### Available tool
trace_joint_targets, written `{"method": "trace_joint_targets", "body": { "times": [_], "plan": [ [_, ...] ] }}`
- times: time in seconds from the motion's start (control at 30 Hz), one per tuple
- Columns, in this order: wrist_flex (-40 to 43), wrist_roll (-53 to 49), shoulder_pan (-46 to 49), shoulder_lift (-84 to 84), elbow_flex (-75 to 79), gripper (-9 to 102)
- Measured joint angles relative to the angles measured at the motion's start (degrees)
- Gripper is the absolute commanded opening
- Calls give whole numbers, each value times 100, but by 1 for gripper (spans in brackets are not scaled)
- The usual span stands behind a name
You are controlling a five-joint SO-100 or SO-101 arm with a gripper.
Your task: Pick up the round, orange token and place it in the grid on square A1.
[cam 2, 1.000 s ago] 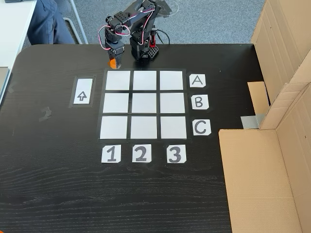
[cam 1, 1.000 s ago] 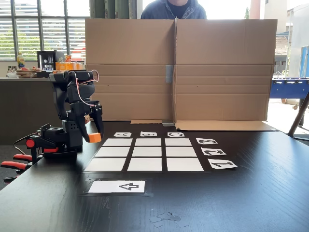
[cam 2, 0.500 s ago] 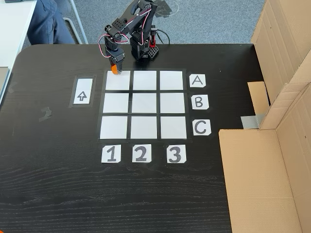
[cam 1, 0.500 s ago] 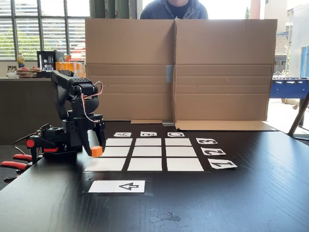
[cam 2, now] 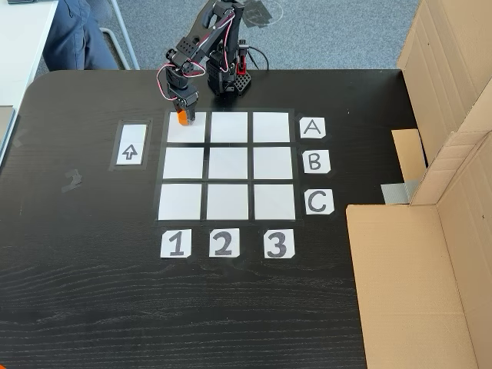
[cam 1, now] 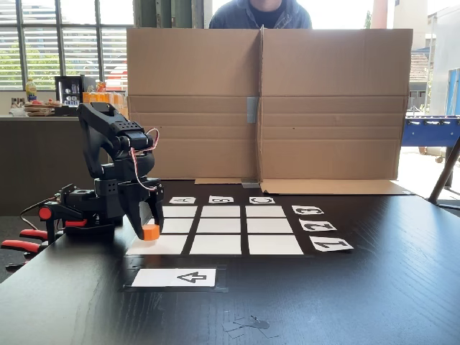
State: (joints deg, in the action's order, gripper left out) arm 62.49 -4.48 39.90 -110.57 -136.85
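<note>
Nine white cells make up the grid in a fixed view taken low across the black table, with letter labels along its far side and number labels on its right. At the table's left edge the arm bends down and its gripper is clenched on the token, an orange piece held just above the nearest left cell, square A1; whether it touches the paper cannot be told. A white arrow card lies nearer the front edge, and a cardboard screen stands along the far edge with a person behind it. In the other fixed view, looking down, the gripper holds the token over the far edge of square A1, the corner cell of the grid in line with the A label and the 1 label. The arrow card lies left of the grid, toward the left edge of the table, and cardboard covers the right edge.
</note>
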Motion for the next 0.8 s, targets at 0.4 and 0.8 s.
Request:
{"method": "trace_joint_targets", "body": {
  "times": [0.4, 0.8],
  "plan": [
    [-264, 0, 0, 290, 0, 12],
    [-264, 0, -105, 325, -18, 13]
  ]
}}
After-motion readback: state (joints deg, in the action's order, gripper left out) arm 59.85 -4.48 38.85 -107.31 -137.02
